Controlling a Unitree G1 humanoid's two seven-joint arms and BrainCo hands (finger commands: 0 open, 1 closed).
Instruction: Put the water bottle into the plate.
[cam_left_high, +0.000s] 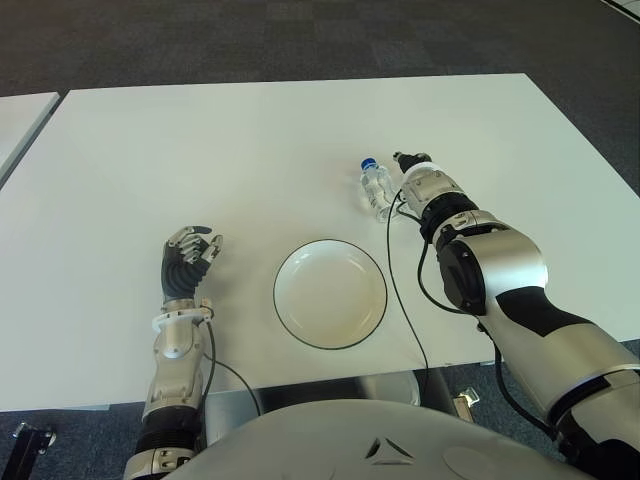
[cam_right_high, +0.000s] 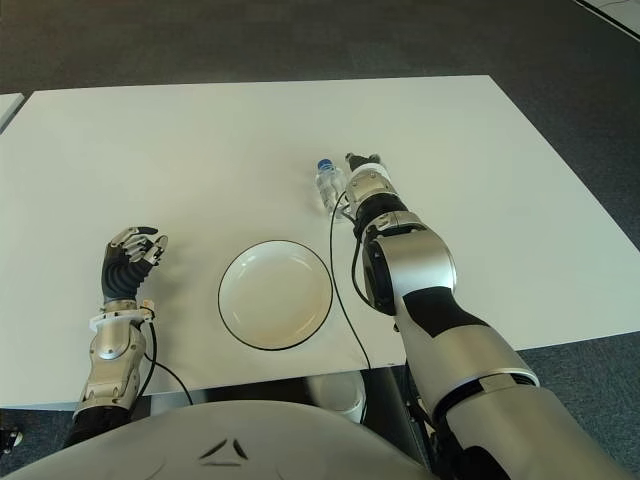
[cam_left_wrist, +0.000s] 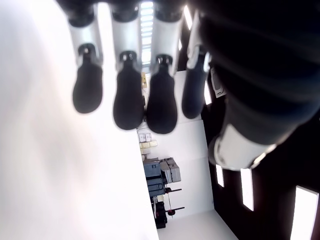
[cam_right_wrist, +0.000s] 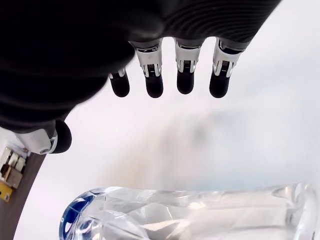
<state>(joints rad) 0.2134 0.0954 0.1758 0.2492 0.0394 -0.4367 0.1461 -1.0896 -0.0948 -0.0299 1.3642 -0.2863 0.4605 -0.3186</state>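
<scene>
A small clear water bottle (cam_left_high: 376, 189) with a blue cap lies on its side on the white table (cam_left_high: 200, 150), beyond the plate and a little to its right. The white plate (cam_left_high: 330, 293) with a dark rim sits near the front edge and holds nothing. My right hand (cam_left_high: 410, 159) is just right of the bottle, close beside it. In the right wrist view its fingers (cam_right_wrist: 185, 82) are stretched out and open, with the bottle (cam_right_wrist: 200, 212) close under the palm and not gripped. My left hand (cam_left_high: 189, 254) shows to the left of the plate, fingers loosely bent and holding nothing.
A black cable (cam_left_high: 401, 300) from my right arm runs down across the table just right of the plate. A second white table (cam_left_high: 18, 118) stands at the far left. Dark carpet surrounds the table.
</scene>
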